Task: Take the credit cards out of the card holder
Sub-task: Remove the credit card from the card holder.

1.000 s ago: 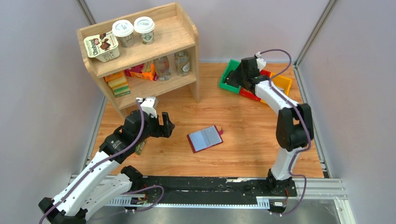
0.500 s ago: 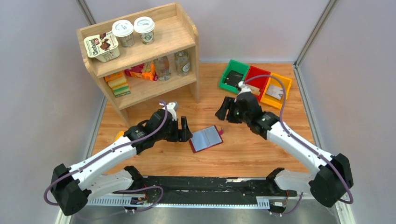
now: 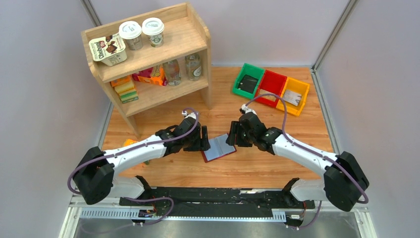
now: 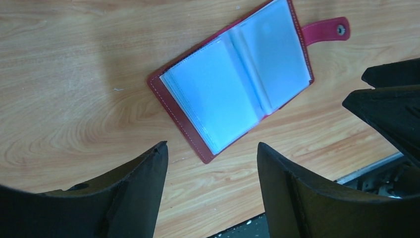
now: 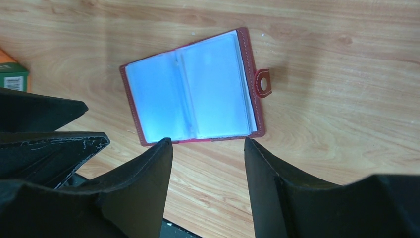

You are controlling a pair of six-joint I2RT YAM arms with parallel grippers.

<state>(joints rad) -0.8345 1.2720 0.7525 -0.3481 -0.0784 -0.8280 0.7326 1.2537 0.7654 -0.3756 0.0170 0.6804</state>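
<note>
The maroon card holder [image 3: 218,148] lies open and flat on the wooden table, snap tab toward the right. Its clear sleeves look pale blue in the left wrist view [image 4: 237,84] and the right wrist view [image 5: 190,87]; I cannot tell whether cards are in them. My left gripper [image 3: 203,139] [image 4: 212,146] is open and empty just left of the holder. My right gripper [image 3: 233,135] [image 5: 208,141] is open and empty just right of it. A black card [image 3: 247,84] lies in the green bin [image 3: 240,75] and a greyish card [image 3: 293,97] in the yellow bin [image 3: 303,88].
A red bin [image 3: 273,79] sits between the green and yellow ones at the back right. A wooden shelf [image 3: 148,54] with cups, bottles and boxes stands at the back left. An orange and green box [image 3: 130,144] lies by the left arm.
Both arms have swung in toward the card holder, the left from the left side, the right from over the bins. Both grippers now flank it. The holder has not moved.
</note>
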